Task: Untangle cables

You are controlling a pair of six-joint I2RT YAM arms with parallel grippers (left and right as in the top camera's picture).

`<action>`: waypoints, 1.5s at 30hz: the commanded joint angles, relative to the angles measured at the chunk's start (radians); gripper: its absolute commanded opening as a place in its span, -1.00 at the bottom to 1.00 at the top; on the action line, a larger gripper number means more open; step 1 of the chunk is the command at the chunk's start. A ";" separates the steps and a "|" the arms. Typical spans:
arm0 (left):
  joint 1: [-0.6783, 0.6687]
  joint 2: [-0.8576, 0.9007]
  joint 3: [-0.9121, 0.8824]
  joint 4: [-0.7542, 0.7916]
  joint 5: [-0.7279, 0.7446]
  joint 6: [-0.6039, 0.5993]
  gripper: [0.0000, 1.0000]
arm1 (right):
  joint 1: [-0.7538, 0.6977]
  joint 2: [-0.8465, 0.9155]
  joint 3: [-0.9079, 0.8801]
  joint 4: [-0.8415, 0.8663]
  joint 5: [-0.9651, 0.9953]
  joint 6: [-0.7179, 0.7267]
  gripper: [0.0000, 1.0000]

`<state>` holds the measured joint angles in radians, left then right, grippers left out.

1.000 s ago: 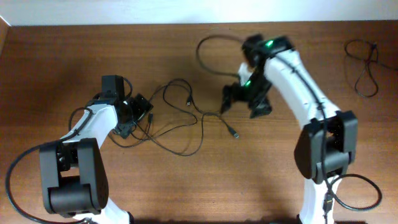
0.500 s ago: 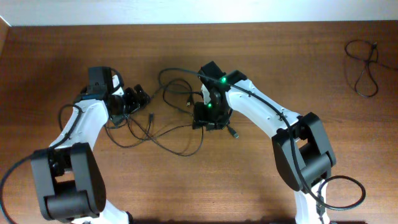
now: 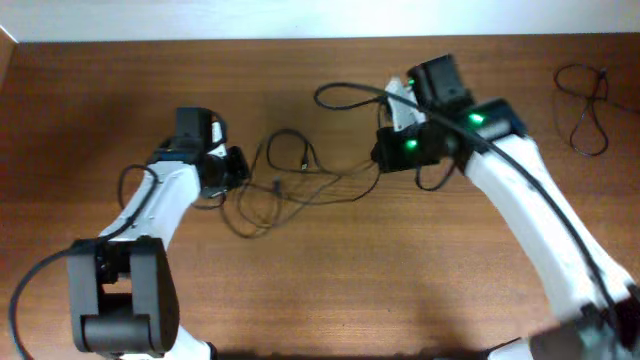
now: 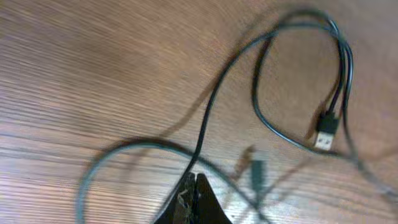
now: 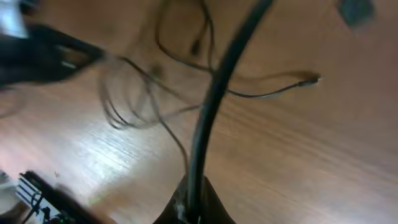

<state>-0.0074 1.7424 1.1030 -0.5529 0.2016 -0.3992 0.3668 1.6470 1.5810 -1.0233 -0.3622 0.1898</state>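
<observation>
The cables (image 3: 290,180) are thin black cords tangled at mid-table, strung between my two grippers. My left gripper (image 3: 238,170) sits at the tangle's left end. Its jaws (image 4: 194,182) are shut, and one thin cable (image 4: 214,102) runs straight into the tips. A USB plug (image 4: 324,130) lies further out on the wood. My right gripper (image 3: 383,152) is at the tangle's right end, raised off the table. In the right wrist view it (image 5: 193,190) is shut on a black cable (image 5: 217,87) that rises from between its jaws. A plug end (image 5: 311,79) hangs free.
One cable loop (image 3: 340,95) arcs toward the table's back edge beside the right arm. A separate looped black cord (image 3: 585,95) lies at the far right back corner. Thicker base cables (image 3: 25,290) trail by the left arm's base.
My right gripper closed and pulled from the tangle's middle to the right and back, drawing the cords out flatter. My left gripper closed too and shifted slightly right.
</observation>
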 commanded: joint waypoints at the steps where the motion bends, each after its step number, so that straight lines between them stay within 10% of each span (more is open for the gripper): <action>1: -0.111 0.018 -0.026 0.035 -0.072 0.011 -0.94 | 0.005 -0.127 0.008 -0.004 0.053 -0.052 -0.92; 4: -0.182 0.061 -0.026 0.102 -0.072 0.011 -0.49 | 0.006 -0.203 0.008 -0.021 0.053 -0.052 -0.92; 6: -0.213 0.095 -0.026 0.132 -0.077 0.011 0.63 | 0.006 -0.217 0.008 -0.052 0.053 -0.052 -0.92; 7: -0.219 0.112 -0.026 0.138 -0.109 0.011 0.82 | 0.006 -0.217 0.008 -0.073 0.053 -0.052 -0.92; 11: -0.219 0.158 -0.026 0.153 -0.161 0.008 0.69 | 0.006 -0.217 0.008 -0.110 0.053 -0.052 -0.92; 14: -0.219 0.183 -0.026 0.156 -0.161 0.000 -0.36 | 0.006 -0.217 0.008 -0.111 0.054 -0.058 -0.92; 15: -0.219 0.195 -0.026 0.155 -0.164 0.001 -1.00 | 0.005 -0.220 0.014 -0.111 0.058 -0.100 -0.92; 19: -0.219 0.197 -0.026 0.152 -0.186 0.001 -1.00 | -0.013 -0.233 0.129 -0.119 0.268 -0.146 -0.92; 24: -0.219 0.197 -0.026 0.151 -0.232 0.000 -1.00 | -0.112 -0.243 0.398 -0.126 1.060 0.064 -0.92; 29: -0.219 0.203 -0.026 0.151 -0.236 0.000 -1.00 | -0.157 -0.164 0.385 -0.303 0.501 0.117 -0.92; 36: -0.219 0.209 -0.026 0.137 -0.235 0.000 -0.94 | -0.149 0.117 0.347 -0.666 0.306 0.099 -0.92; 45: -0.219 0.209 -0.026 0.134 -0.235 0.000 -0.84 | -0.060 0.138 -0.135 -0.482 0.124 0.018 -0.91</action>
<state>-0.2291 1.8996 1.0996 -0.4000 -0.0082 -0.4004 0.2642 1.7885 1.5879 -1.5787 -0.1310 0.2630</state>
